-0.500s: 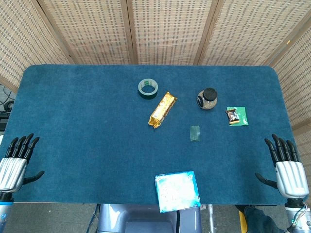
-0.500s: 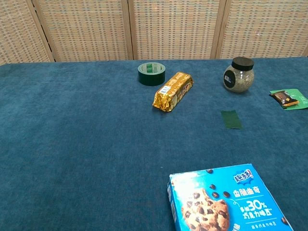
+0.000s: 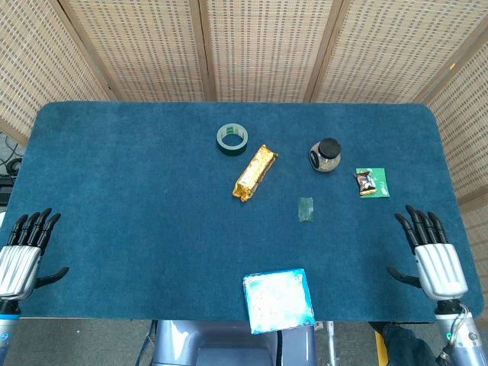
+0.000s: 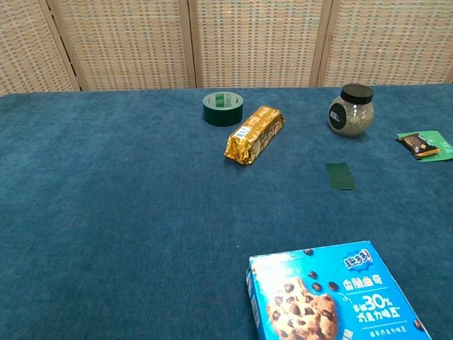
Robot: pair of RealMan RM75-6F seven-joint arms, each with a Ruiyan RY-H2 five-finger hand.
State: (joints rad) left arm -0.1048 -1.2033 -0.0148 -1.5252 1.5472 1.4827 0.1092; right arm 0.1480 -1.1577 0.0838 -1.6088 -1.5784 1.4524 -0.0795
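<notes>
My left hand [image 3: 21, 252] hovers at the table's near left corner, fingers spread, holding nothing. My right hand [image 3: 433, 253] is at the near right edge, also spread and empty. Neither hand shows in the chest view. Nearest my right hand lies a brown snack packet [image 3: 366, 182] [image 4: 418, 145] on a green card. A blue cookie box [image 3: 277, 299] [image 4: 324, 294] sits at the near edge between the hands.
A gold-wrapped biscuit pack [image 3: 254, 171] [image 4: 254, 133], a green tape roll [image 3: 232, 139] [image 4: 222, 108], a black-lidded glass jar [image 3: 325, 155] [image 4: 350, 110] and a small piece of green tape [image 3: 306, 209] [image 4: 338, 176] lie on the blue felt table [image 3: 122, 183]. Wicker screens stand behind.
My right hand has shifted left and a little further onto the table. My left hand has hardly moved. The objects have not moved.
</notes>
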